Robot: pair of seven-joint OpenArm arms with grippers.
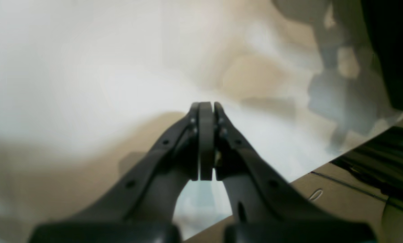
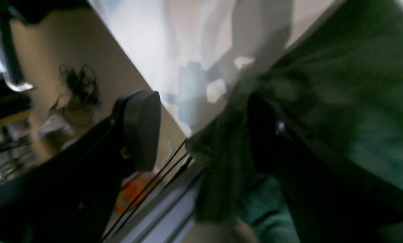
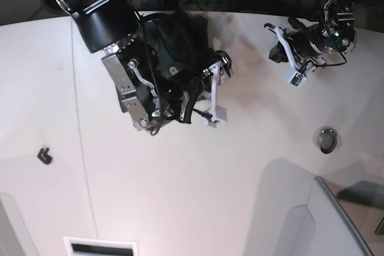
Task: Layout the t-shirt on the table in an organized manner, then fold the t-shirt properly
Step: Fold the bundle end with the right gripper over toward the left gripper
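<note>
- The t-shirt (image 3: 180,40), dark green, lies bunched in a heap on the far part of the white table (image 3: 198,184), near the far edge and mostly hidden under the right arm (image 3: 114,28) in the base view.
- In the right wrist view the shirt (image 2: 339,84) fills the right side, rumpled and blurred, with a fold hanging off toward the table edge.
- The right claw (image 2: 201,131) is released: its two fingers stand well apart. One finger (image 2: 140,128) is out over the edge, clear of the cloth; the other is dark against the shirt, and whether it presses into the cloth I cannot tell.
- The left claw (image 1: 206,111) is clenched, its fingertips pressed together with nothing between them. It hangs over bare white tabletop (image 1: 69,84).
- In the base view the left arm (image 3: 306,40) sits at the far right of the table, well apart from the shirt.
- A small metal ring (image 3: 327,139) sits in the tabletop below the left arm.
- A small black piece (image 3: 44,156) lies on the table at the left.
</note>
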